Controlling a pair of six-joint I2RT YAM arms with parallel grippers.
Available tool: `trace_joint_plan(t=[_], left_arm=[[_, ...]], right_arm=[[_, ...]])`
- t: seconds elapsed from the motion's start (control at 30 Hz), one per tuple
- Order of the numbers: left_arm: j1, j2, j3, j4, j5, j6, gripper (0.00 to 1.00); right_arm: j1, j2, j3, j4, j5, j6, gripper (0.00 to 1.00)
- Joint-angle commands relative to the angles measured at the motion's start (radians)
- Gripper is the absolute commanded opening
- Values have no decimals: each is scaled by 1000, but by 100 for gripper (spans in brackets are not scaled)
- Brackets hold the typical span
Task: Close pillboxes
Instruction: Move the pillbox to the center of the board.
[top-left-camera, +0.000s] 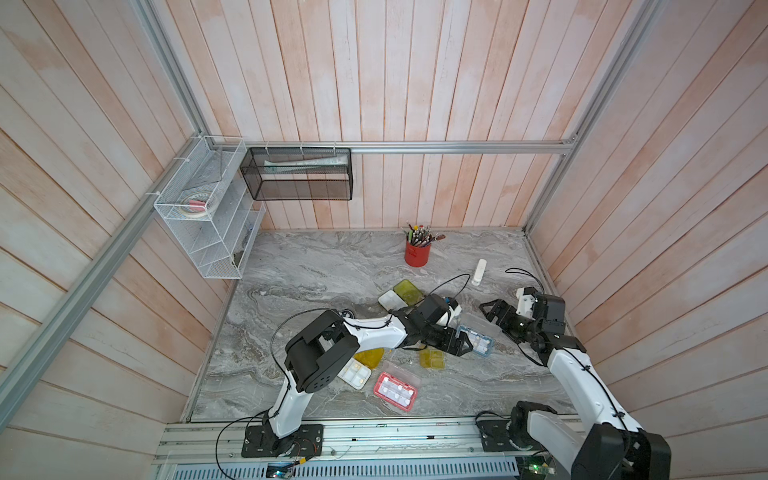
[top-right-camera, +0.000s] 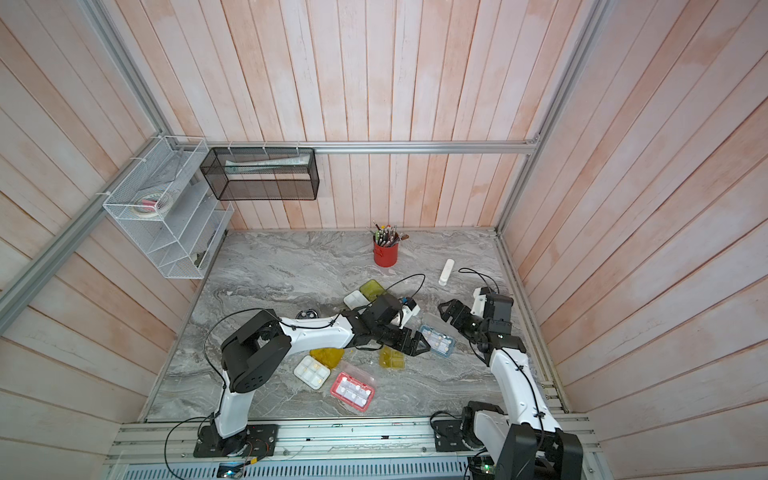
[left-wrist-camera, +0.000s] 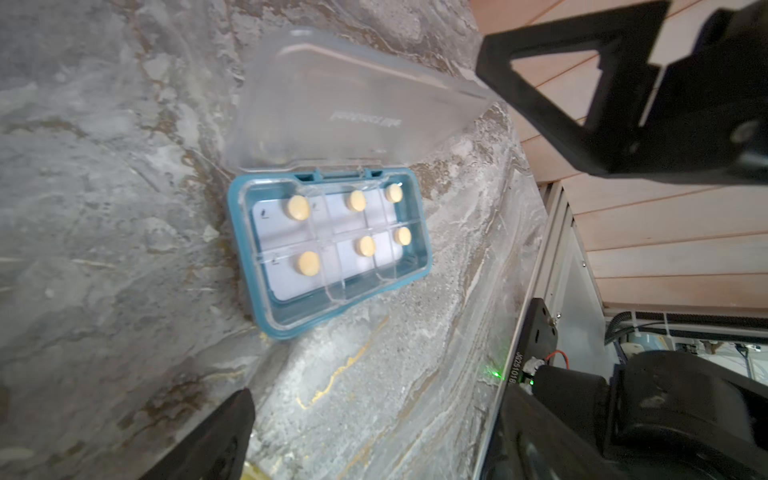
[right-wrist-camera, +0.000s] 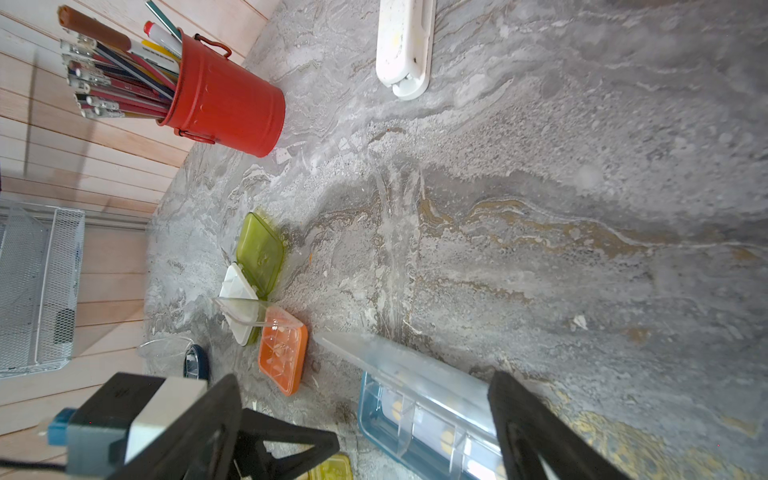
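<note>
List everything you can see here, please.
Light blue pillbox: one, open, between the arms.
Pink-red pillbox: one, open, near front edge.
Yellow pillbox: one, open, beside pink-red one.
Small olive pillbox: one, front of left arm.
Lime-olive pillbox: one, open, mid-table.
Orange pillbox: one, open, beside lime-olive one.
Round dark pillbox: one, behind left arm.
Red cup: one, holding pencils, table's back.
White stick: one, right of cup.
Wire rack: one, white, left wall.
Mesh basket: one, black, back wall.
Table: one, grey marble.
Left fingers: black, open, by blue pillbox.
Right fingers: black, open, by the same pillbox.
</note>
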Motion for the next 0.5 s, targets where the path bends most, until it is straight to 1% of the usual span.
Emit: trace_joint_plan(t=[0.0,0.2,0.33,0.47], left_arm=[[8,31,40,-8,-13,12,95],[8,67,84,-7,2,9,95],[7,86,95,-5,6,7,95],[7,98,93,8,12,-2,95]], right_arm=[[-4,2,30,-32,21,-27,95],[-5,-12,70,-135,125,-22,96],[-8,-61,74,-177,146,5,97],[-9,-101,72,-207,136,19,97]])
